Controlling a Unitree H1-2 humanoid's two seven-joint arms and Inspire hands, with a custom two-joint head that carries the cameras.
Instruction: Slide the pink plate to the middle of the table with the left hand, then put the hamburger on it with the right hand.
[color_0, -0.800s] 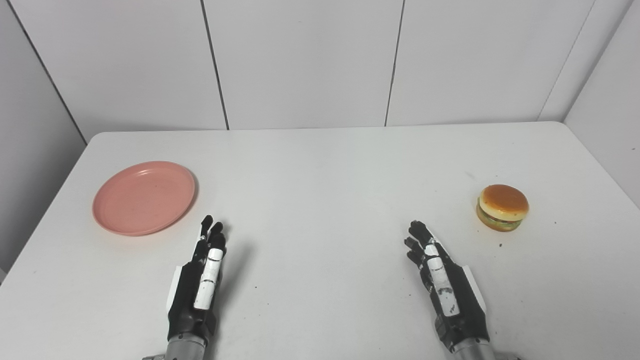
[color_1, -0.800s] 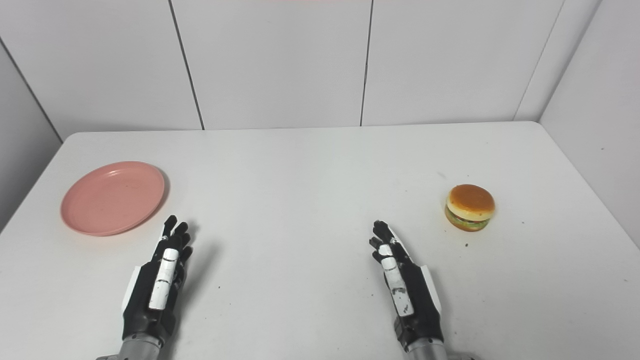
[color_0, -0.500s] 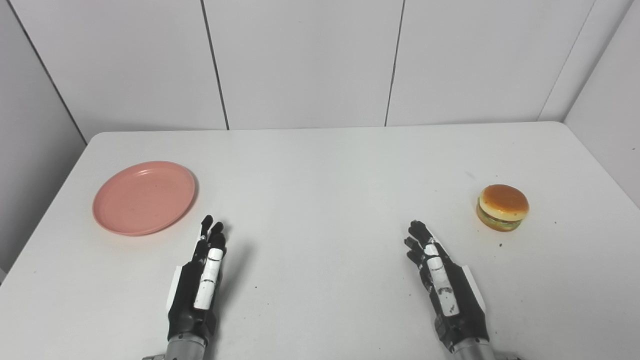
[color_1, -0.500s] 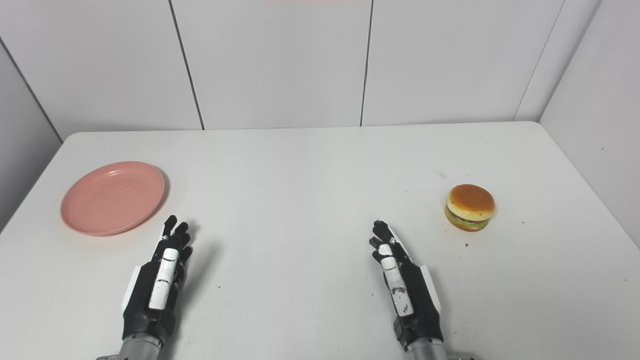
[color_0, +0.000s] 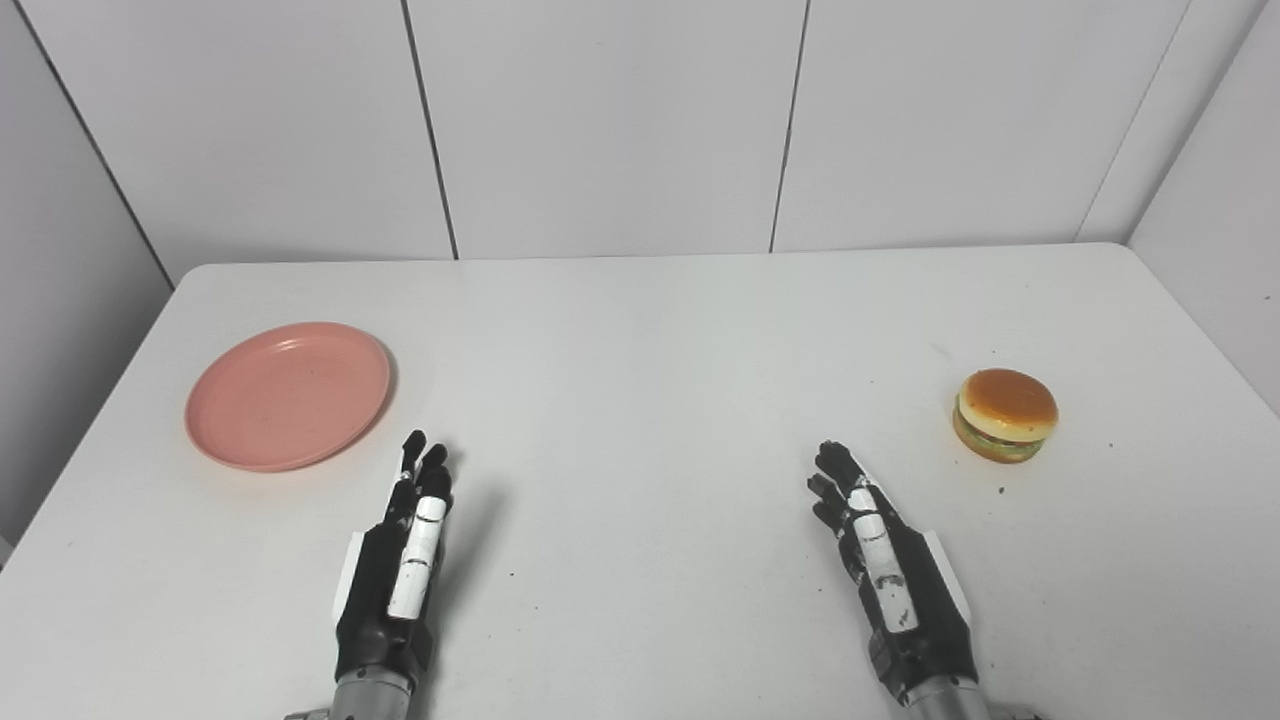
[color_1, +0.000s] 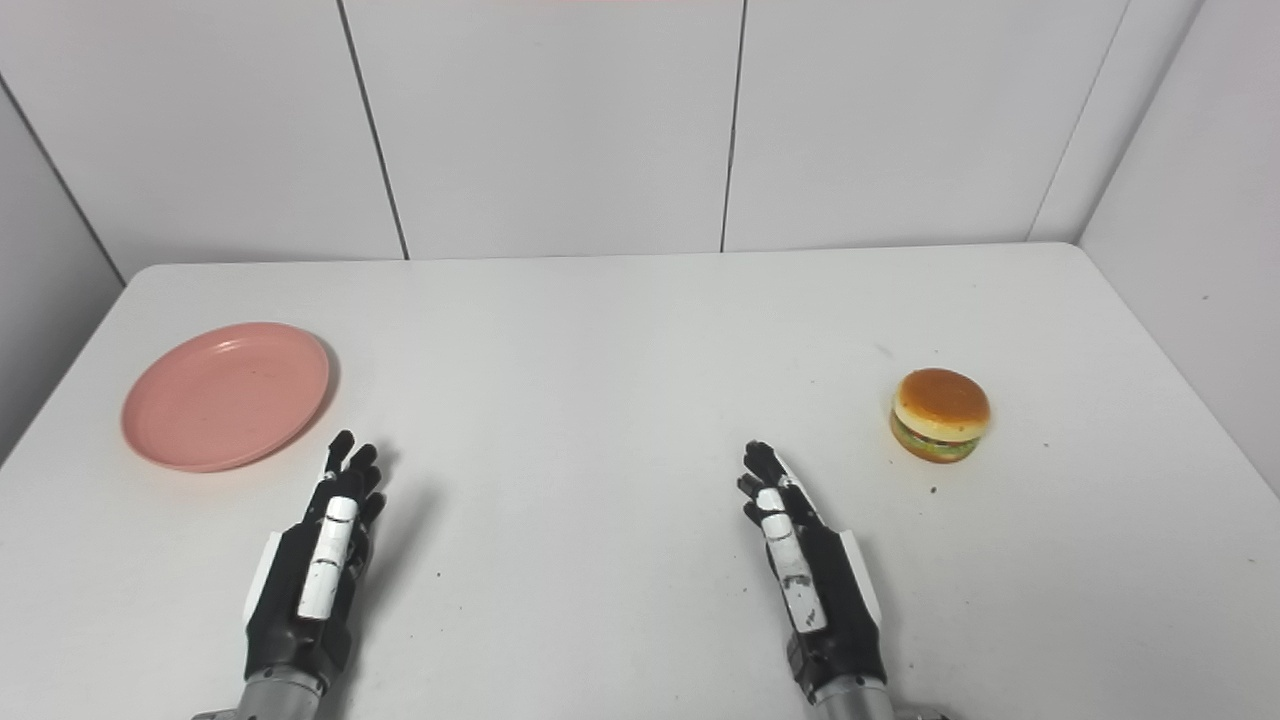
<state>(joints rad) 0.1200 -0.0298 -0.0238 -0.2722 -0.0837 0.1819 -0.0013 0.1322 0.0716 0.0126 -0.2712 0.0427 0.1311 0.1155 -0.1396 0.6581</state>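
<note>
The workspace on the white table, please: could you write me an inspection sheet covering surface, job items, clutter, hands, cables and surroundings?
Surface: white table, a few small dark specks, mostly near the front.
Job's things: round pink plastic plate at the left side, with nothing on it; toy hamburger with a tan bun at the right side, upright, alone.
Clutter: nothing seen.
Hands: left robot hand open, near the plate's front-right rim, not touching it; right robot hand open, short of the hamburger, apart from it.
Cables: nothing seen.
Surroundings: plain white wall panels behind and at both sides.
</note>
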